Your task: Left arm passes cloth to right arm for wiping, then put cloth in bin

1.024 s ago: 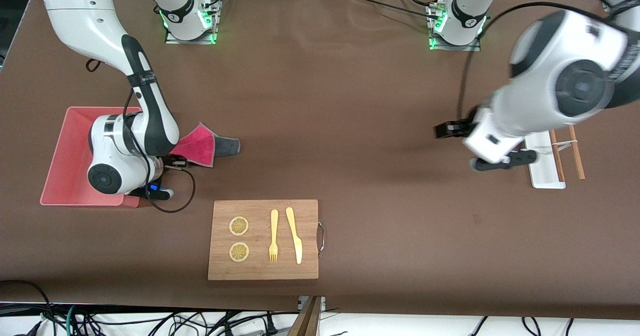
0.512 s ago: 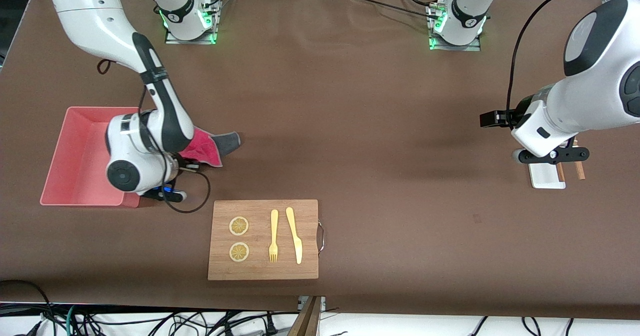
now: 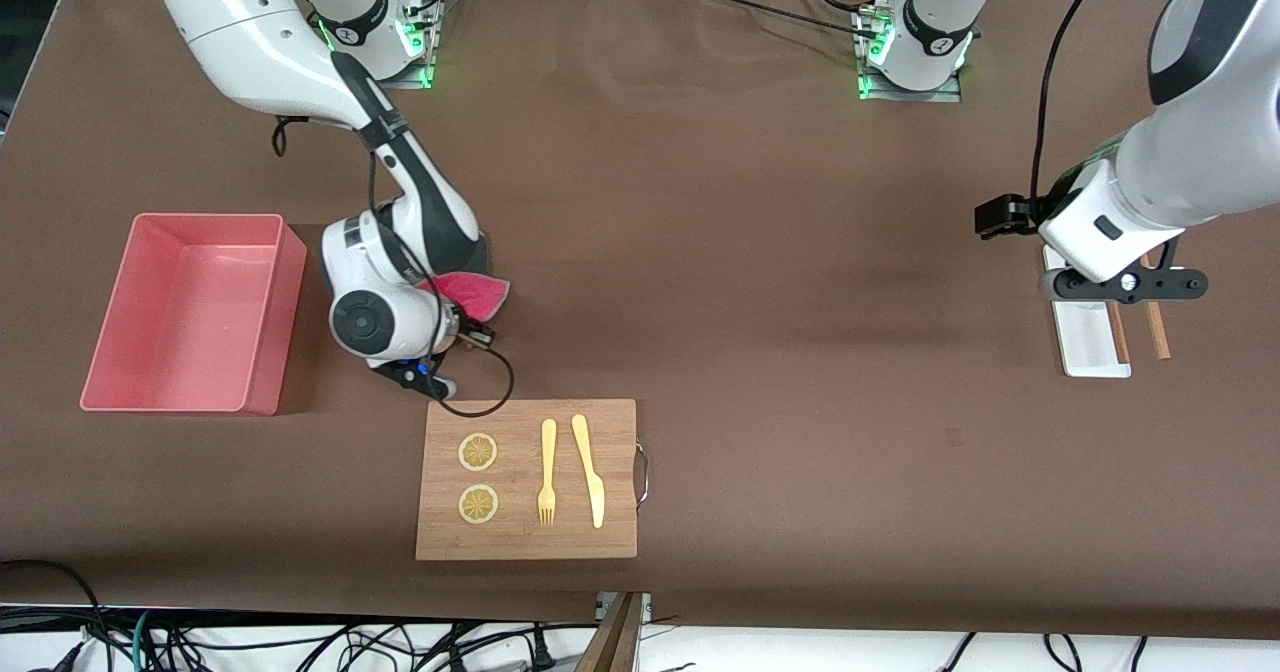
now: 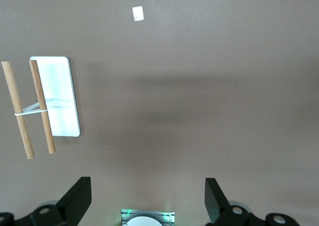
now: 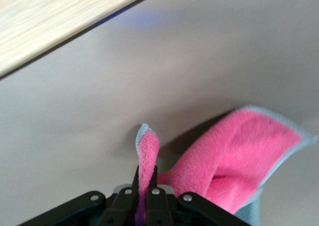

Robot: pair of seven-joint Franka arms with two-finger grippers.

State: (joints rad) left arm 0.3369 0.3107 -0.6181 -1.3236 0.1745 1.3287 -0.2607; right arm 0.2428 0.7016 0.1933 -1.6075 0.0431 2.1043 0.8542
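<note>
My right gripper (image 3: 452, 312) is shut on a fold of the crimson-pink cloth (image 3: 478, 293) and holds it low over the brown table, between the pink bin (image 3: 100, 372) and the table's middle. In the right wrist view the cloth (image 5: 239, 156) is pinched between the fingers (image 5: 135, 182), with its grey-trimmed rest trailing on the table. The bin stands open with nothing showing inside, toward the right arm's end. My left gripper (image 3: 1125, 285) is open and empty over the small white tray (image 3: 1085, 352); its fingers (image 4: 79, 198) stand wide apart.
A wooden cutting board (image 3: 590, 542) with two lemon slices, a fork and a knife lies nearer the front camera than the cloth; its edge shows in the right wrist view (image 5: 50, 21). Two wooden chopsticks (image 4: 30, 109) rest along the white tray's long edge.
My right gripper has moved away from the bin toward the table's middle, dragging the cloth along. My left arm has drawn back toward its own end, over the white tray.
</note>
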